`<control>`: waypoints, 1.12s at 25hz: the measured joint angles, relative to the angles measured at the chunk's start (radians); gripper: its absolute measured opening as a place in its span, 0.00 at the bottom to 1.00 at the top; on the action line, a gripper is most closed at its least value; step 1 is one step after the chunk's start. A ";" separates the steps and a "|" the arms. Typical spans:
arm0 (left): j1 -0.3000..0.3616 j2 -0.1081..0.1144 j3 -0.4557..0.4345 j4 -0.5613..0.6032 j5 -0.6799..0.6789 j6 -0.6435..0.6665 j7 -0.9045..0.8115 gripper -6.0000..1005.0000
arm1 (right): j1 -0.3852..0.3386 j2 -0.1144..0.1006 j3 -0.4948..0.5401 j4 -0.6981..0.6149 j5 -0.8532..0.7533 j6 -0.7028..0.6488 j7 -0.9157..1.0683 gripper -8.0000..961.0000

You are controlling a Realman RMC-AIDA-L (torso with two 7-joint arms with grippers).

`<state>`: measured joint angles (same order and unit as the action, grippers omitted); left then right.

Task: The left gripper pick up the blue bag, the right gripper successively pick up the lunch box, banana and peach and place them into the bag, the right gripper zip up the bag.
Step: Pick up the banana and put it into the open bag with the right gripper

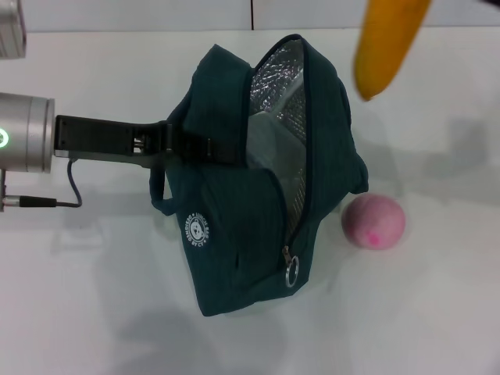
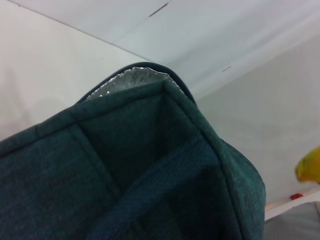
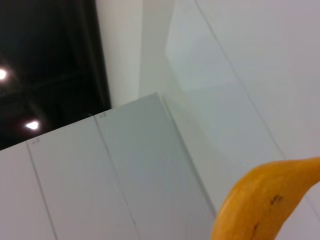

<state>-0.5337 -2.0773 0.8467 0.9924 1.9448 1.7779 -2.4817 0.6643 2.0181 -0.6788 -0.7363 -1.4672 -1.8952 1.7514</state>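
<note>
Counter (image 1: 94,312), white, carries the blue bag (image 1: 234,250) near its middle in the head view, mouth unzipped, foil lining (image 1: 277,86) showing, and the lunch box (image 1: 273,144) inside. The left end effector (image 1: 195,147) is clamped on the bag's near wall. The peach (image 1: 373,221) rests just beside the bag's right side. The banana (image 1: 387,43) hangs above the far right edge; the right end effector is out of sight.

Left wrist view: the bag's teal fabric (image 2: 125,165) fills most of the picture, with the banana's tip (image 2: 310,165) beyond.

Right wrist view: only the banana (image 3: 270,200).
</note>
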 joint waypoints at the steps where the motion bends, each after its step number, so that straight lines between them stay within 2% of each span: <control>1: 0.000 0.000 0.000 0.000 0.000 0.000 0.000 0.04 | 0.013 0.001 -0.028 0.043 0.009 0.009 -0.034 0.51; 7: 0.000 0.000 -0.001 -0.001 0.000 0.000 -0.003 0.04 | 0.058 0.008 -0.232 0.176 0.093 0.094 -0.184 0.52; 10: -0.002 0.000 -0.002 -0.002 0.000 0.000 -0.003 0.04 | 0.057 0.010 -0.345 0.206 0.162 0.135 -0.229 0.53; 13: -0.001 0.000 -0.005 -0.002 0.000 0.000 -0.003 0.04 | 0.046 0.010 -0.407 0.216 0.194 0.156 -0.257 0.53; 23: 0.000 0.000 -0.006 -0.002 0.000 -0.001 -0.004 0.04 | -0.017 0.007 -0.467 0.221 0.192 0.171 -0.294 0.55; 28: 0.000 0.000 -0.006 -0.002 0.000 -0.003 -0.007 0.04 | -0.024 0.008 -0.500 0.255 0.191 0.190 -0.332 0.55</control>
<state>-0.5340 -2.0777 0.8405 0.9909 1.9451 1.7753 -2.4887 0.6407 2.0262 -1.1790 -0.4815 -1.2766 -1.7050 1.4198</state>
